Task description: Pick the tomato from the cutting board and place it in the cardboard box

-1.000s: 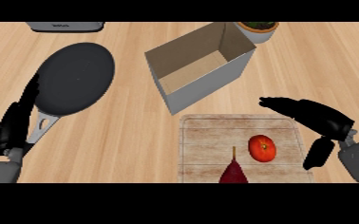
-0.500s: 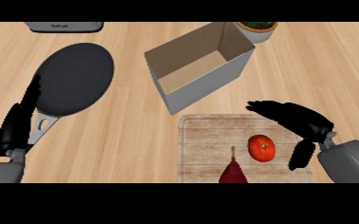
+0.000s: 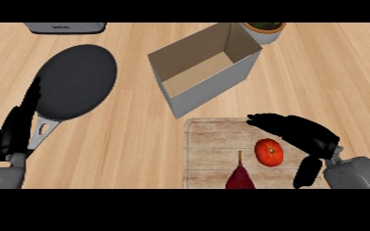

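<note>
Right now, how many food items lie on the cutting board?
2. A tomato lies near the cutting board's right side, beside the right hand. A dark red vegetable lies at its lower edge, partly cut off. Nothing else shows.

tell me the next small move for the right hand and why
Probably lower the right hand a little leftward over the tomato and curl round it. The tomato lies on the cutting board, ungrasped, with the open hand arched just beside it, thumb below; the cardboard box waits open.
</note>
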{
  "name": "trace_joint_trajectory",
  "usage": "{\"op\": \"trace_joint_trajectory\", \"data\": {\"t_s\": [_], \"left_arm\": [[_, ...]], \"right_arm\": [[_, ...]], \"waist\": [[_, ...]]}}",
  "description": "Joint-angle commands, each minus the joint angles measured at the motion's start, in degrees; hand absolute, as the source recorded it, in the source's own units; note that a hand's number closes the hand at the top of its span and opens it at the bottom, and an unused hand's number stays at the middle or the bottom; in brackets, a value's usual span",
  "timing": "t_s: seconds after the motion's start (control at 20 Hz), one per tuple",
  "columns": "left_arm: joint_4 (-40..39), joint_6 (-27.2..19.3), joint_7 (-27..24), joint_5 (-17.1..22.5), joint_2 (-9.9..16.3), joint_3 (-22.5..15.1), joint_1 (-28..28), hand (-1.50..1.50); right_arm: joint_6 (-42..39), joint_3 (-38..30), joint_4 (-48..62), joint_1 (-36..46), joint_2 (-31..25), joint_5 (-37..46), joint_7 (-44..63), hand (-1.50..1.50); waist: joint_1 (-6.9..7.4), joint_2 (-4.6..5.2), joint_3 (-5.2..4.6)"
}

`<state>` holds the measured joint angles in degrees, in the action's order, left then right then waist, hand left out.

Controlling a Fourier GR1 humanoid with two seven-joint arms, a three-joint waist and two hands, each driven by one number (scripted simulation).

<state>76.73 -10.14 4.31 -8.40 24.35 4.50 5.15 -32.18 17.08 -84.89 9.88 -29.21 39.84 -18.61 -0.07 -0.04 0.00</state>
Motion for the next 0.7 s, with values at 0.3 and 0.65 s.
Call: {"op": "trace_joint_trajectory", "data": {"t_s": [0.3,0.65], "left_arm": [[3.1,0.9,1.5,-3.2,-2.3,1.4,-0.7,0.00],[-1.2,4.1,-2.3,-1.9,-1.8,4.9,-0.4,0.00]], "right_arm": [[-4.8,-0.3,-9.4,-5.3,1.8,4.7,2.7,-1.50],[-3.4,2.4,-3.2,-4.1,7.5,11.2,7.0,-1.50]], "waist": [[0.02,-0.04,0.00],[0.19,0.02,0.00]]}}
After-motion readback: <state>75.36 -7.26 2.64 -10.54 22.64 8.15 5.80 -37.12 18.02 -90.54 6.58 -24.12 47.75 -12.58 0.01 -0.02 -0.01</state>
